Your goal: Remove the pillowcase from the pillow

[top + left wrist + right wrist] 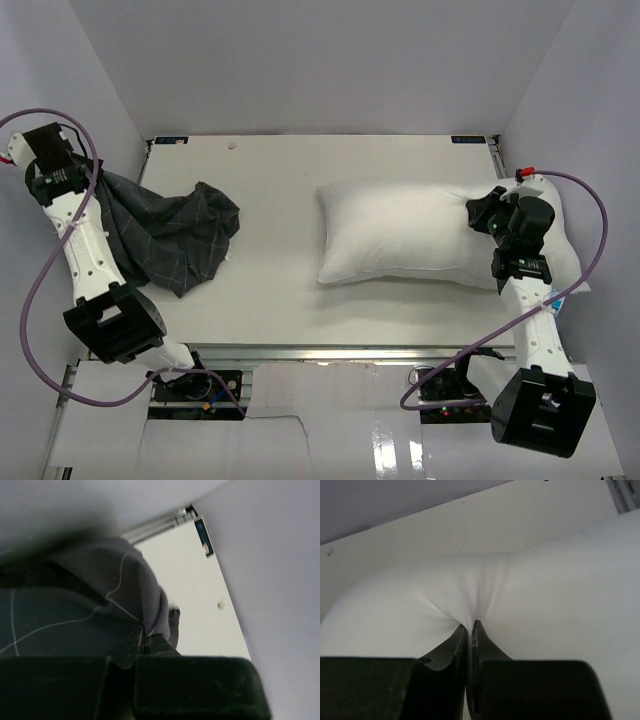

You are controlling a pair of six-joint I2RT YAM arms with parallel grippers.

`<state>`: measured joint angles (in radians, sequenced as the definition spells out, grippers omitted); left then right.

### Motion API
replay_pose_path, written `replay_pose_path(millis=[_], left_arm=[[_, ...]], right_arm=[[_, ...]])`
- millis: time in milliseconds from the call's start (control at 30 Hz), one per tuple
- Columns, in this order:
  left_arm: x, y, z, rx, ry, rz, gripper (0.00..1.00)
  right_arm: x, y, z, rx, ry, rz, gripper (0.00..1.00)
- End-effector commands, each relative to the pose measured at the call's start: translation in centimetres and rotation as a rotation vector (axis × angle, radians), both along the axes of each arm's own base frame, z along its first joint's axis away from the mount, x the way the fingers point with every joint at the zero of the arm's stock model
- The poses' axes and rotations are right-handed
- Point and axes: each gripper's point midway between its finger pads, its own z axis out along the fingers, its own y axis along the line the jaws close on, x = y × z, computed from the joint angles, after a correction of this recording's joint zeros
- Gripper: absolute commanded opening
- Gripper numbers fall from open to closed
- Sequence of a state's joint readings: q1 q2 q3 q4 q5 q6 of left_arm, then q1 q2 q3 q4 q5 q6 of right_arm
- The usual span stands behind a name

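The dark grey pillowcase with thin light grid lines lies crumpled at the table's left, fully off the pillow. One end of it rises to my left gripper, which is shut on the pillowcase; fabric runs in between the fingertips. The plump white pillow is bare and held up over the right half of the table. My right gripper is shut on the pillow, pinching a fold of its white fabric that puckers toward the fingertips.
White enclosure walls stand close on the left, back and right. A metal rail runs along the table's near edge. A blue-and-white tag shows at the pillow's near right corner.
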<state>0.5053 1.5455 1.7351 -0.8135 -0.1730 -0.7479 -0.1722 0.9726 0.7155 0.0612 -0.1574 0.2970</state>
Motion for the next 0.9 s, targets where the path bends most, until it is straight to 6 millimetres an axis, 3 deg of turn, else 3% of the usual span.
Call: replay_pose_path(millis=[0, 67, 100, 133, 167, 267, 367, 400, 533, 700, 767, 867], left_arm=[[1.9, -4.3, -0.2, -0.037, -0.137, -0.229, 0.00], [3.0, -6.7, -1.0, -0.057, -0.181, -0.305, 0.00], [3.2, -7.8, -3.4, -0.083, -0.151, -0.327, 0.00], [3.7, -8.6, -4.5, -0.086, -0.139, -0.355, 0.00], [4.8, -10.6, -5.1, -0.082, -0.143, -0.417, 0.00], [6.6, -14.6, -9.2, -0.093, -0.061, -0.538, 0.00], [7.8, -18.1, -12.3, -0.108, -0.007, -0.632, 0.00], [8.1, -19.2, -12.7, -0.104, -0.001, -0.667, 0.00], [9.1, -23.1, -14.0, -0.100, 0.024, -0.784, 0.00], [9.7, -26.7, -13.7, -0.068, -0.016, -0.928, 0.00], [9.5, -30.0, -13.6, -0.083, -0.022, -1.025, 0.00], [9.3, -31.4, -13.2, -0.104, -0.045, -1.061, 0.00]], right_arm=[[0.9, 3.4, 4.6, -0.006, -0.181, 0.223, 0.08], [1.0, 4.6, 4.9, -0.004, -0.188, 0.293, 0.08], [1.0, 5.2, 5.1, -0.009, -0.193, 0.311, 0.08], [1.0, 5.6, 5.2, -0.013, -0.193, 0.324, 0.08], [0.9, 6.1, 5.3, -0.017, -0.198, 0.343, 0.08], [1.0, 8.4, 5.4, -0.008, -0.196, 0.407, 0.08], [1.7, 9.0, 4.7, -0.005, -0.171, 0.375, 0.08], [1.5, 10.5, 4.4, -0.004, -0.167, 0.404, 0.08], [2.4, 11.9, 3.0, 0.002, -0.118, 0.365, 0.08], [2.8, 11.4, 3.2, 0.060, -0.148, 0.130, 0.08], [2.7, 10.9, 3.7, 0.051, -0.160, 0.038, 0.08], [2.6, 9.3, 4.3, 0.052, -0.175, -0.068, 0.08]])
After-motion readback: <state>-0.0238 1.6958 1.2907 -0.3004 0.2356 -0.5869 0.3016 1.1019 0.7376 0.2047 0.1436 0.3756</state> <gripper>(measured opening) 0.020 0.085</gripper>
